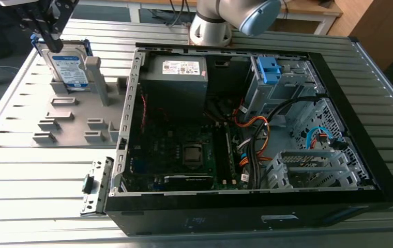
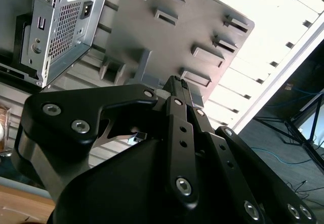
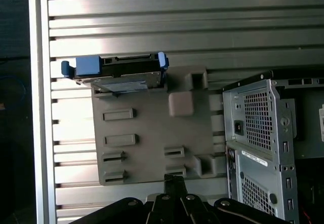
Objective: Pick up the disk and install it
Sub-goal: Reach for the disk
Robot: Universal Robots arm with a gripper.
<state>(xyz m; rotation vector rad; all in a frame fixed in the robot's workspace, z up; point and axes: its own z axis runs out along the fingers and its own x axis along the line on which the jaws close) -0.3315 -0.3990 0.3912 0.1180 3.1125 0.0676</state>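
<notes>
Blue-framed disk [image 1: 69,67] near end effector [image 1: 54,45]

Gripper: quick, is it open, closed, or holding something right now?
Gripper: closed, holding nothing; the disk stands apart from it, upright in the grey holder.
</notes>
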